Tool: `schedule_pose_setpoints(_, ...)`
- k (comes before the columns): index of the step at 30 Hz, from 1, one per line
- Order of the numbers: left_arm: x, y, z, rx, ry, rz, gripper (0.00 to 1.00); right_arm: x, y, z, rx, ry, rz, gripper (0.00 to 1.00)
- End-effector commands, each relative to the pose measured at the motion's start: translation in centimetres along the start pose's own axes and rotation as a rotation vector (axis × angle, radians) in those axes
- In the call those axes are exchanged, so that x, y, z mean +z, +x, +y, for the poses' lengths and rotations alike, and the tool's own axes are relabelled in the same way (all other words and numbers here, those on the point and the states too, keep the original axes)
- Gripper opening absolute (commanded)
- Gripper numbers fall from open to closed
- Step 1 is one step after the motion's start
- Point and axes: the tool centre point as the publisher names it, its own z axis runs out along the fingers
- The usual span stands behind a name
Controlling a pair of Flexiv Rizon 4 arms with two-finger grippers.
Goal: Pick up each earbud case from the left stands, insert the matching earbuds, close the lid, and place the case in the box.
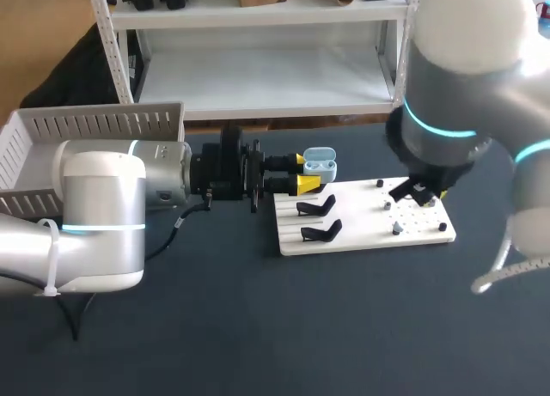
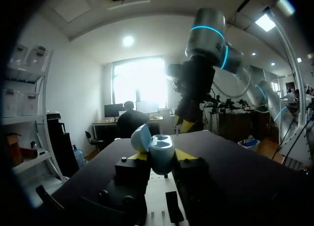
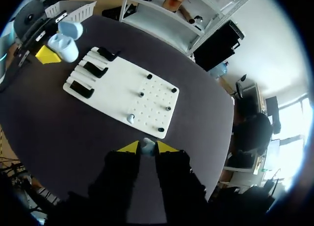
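A: Where are we keeping the case?
B: We are holding it in the air. Our left jaws are pressing on the pale blue case (image 1: 320, 166) from two sides, and its lid is standing open. It is hanging close to the far corner of the white board (image 1: 361, 228), at the end where the black stands (image 1: 314, 207) are lying in a row.
A: And what are our right jaws doing?
B: They are standing narrow, pinching a small whitish earbud (image 3: 147, 146) between the yellow tips. At least we are reading it as an earbud, since it is too small for us to be sure. They are hovering over the pegged end of the board, clear of it. In the head view our right arm (image 1: 455, 95) is covering most of them.
A: Are we seeing anything else on the board?
B: One more small pale piece (image 3: 130, 118) is standing among the pegs, near the edge facing our right jaws.
A: And the box?
B: The grey slotted box (image 1: 94, 121) is sitting at the far left of the dark counter (image 1: 258, 327), behind our left arm (image 1: 103, 216) and well apart from the case.
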Motion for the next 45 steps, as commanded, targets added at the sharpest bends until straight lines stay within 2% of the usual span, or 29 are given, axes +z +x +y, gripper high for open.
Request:
schedule_pose_setpoints(1,0.0,0.1,-0.1,0.002,-0.002,-0.003,0.00,-4.2,-1.7,1.8,-0.037,0.002,0.122,0.00)
schedule_pose_setpoints(7,0.0,0.1,-0.1,0.002,-0.002,-0.003,0.00,-6.0,-3.3,3.9,-0.050,0.004,0.138,0.00)
schedule_pose_setpoints(11,0.0,0.1,-0.1,0.002,-0.002,-0.003,0.00,-6.9,-4.4,5.2,-0.009,-0.010,0.063,0.00)
schedule_pose_setpoints(25,0.0,0.1,-0.1,0.002,-0.002,-0.003,0.00,-6.9,-4.4,5.2,-0.009,-0.010,0.063,0.00)
schedule_pose_setpoints(31,0.0,0.1,-0.1,0.002,-0.002,-0.003,0.00,-6.8,-6.2,6.2,0.201,-0.055,0.121,0.00)
schedule_pose_setpoints(34,0.3,0.0,-0.7,-0.010,-0.014,-0.002,0.00,-6.8,-7.0,6.8,0.272,-0.058,0.143,0.00)
schedule_pose_setpoints(38,0.3,-0.2,-0.9,0.006,-0.042,-0.004,0.00,-6.5,-7.8,7.0,0.329,-0.076,0.148,0.00)
schedule_pose_setpoints(45,1.4,-0.4,-2.1,0.021,-0.014,-0.013,0.00,-6.0,-8.6,6.6,0.392,-0.064,0.163,0.00)
